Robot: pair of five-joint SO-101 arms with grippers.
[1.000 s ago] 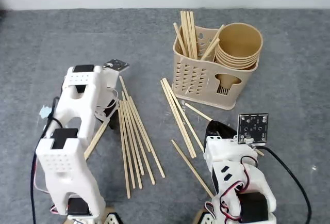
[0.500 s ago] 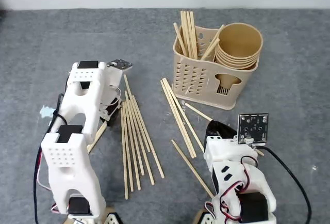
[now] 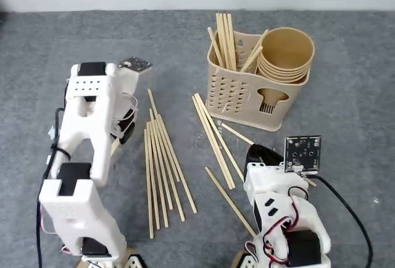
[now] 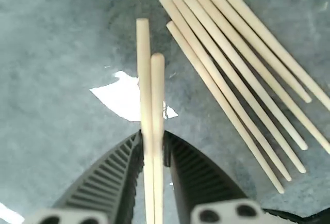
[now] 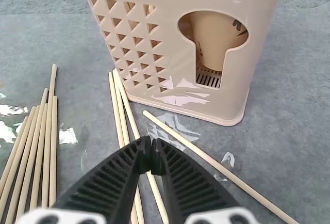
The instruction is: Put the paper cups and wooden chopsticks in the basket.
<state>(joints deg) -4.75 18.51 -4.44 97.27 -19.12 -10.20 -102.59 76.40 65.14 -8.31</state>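
Left pincer (image 4: 153,139) clamped on two wooden chopsticks (image 4: 157,105), over grey bench (image 4: 62,53), beside loose bundle (image 3: 162,157) lying flat. Right pincer (image 5: 151,149) closed, nothing in it, low near more loose sticks (image 3: 213,138) in front of basket (image 3: 244,95). Paper cups (image 3: 287,55) stacked in one basket compartment, upright chopsticks (image 3: 223,39) in other.

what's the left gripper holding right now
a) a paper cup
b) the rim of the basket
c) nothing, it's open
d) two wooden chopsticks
d: the left wrist view shows two wooden chopsticks lying side by side, clamped between the fingers of the left gripper.
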